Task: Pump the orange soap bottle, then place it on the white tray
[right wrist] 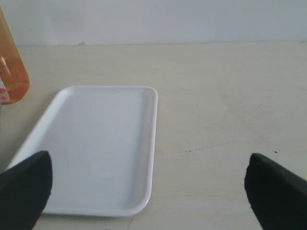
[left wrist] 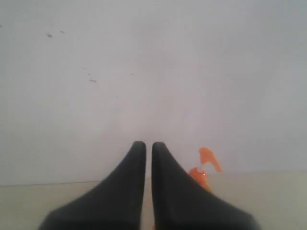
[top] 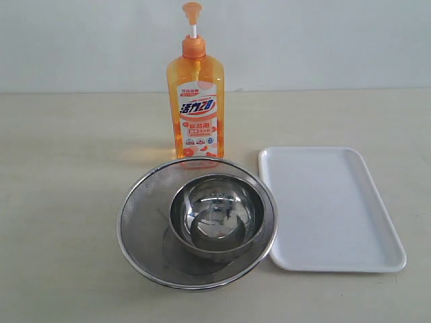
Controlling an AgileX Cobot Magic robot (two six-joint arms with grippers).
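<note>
The upright orange soap bottle (top: 195, 101) stands beyond a corner of the white tray (top: 330, 208) from the spread, empty right tool (right wrist: 148, 160); the left tool (left wrist: 148, 144) is closed, empty.

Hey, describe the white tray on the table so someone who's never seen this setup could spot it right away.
On the beige table, find the tall orange soap bottle at the back; the white tray lies nearer the camera and to the right, beside the round mesh strainer. It alone is flat, white and rectangular; its neighbours are round steel or tall orange.
</note>
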